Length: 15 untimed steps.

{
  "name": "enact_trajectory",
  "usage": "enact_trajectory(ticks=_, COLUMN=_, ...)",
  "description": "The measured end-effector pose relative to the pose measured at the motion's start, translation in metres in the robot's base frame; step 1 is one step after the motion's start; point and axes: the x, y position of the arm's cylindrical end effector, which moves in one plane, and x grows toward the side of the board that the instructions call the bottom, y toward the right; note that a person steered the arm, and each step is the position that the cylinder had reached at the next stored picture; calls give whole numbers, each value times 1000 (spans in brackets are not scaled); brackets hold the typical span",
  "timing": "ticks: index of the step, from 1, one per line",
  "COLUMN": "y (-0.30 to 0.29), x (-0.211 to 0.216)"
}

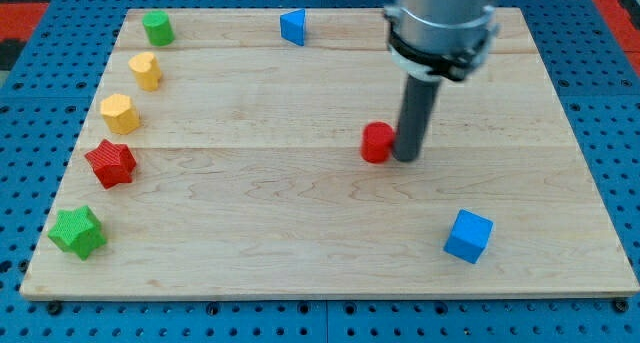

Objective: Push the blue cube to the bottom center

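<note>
A pale wooden tabletop (pixel 300 233) is seen from above and slightly from the near side, laid on a blue pegboard (pixel 30 303). The dark rod is lowered from a grey cylindrical mount near the middle of the board, and my tip (pixel 407 158) is set down just to the right of a small red block (pixel 377 142), rounded in shape, touching it or very nearly so. No claw is fitted to this arm, so no opening or grip can be reported.

The blue cube (pixel 468 235) is found in the near right part of the tabletop, well apart from my tip and nearer to the viewer. Bare wood lies between the cube and the near centre of the board.

Along the left edge a row of blocks is arranged from far to near: a green block (pixel 157 27), a yellow block (pixel 146 70), a second yellow block (pixel 118 114), a red star-shaped block (pixel 111 162) and a green star-shaped block (pixel 78 231). A blue wedge-like block (pixel 293 27) is placed at the far edge, left of the rod's mount.
</note>
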Motion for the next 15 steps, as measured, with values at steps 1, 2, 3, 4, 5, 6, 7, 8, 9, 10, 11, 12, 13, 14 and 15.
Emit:
enact_trajectory(ticks=1, y=-14, x=-13)
enact_trajectory(ticks=2, y=-61, x=-14)
enact_trajectory(ticks=3, y=-101, x=-14)
enact_trajectory(ticks=4, y=3, x=-13)
enact_trajectory(ticks=5, y=92, x=48)
enact_trajectory(ticks=6, y=150, x=86)
enact_trajectory(ticks=7, y=146, x=117)
enact_trajectory(ticks=8, y=111, x=120)
enact_trajectory(ticks=9, y=84, x=120)
enact_trajectory(ticks=10, y=70, x=142)
enact_trajectory(ticks=11, y=24, x=141)
enact_trajectory(ticks=12, y=-15, x=131)
enact_trajectory(ticks=13, y=34, x=89)
enact_trajectory(ticks=14, y=-19, x=88)
enact_trajectory(ticks=15, y=-37, x=118)
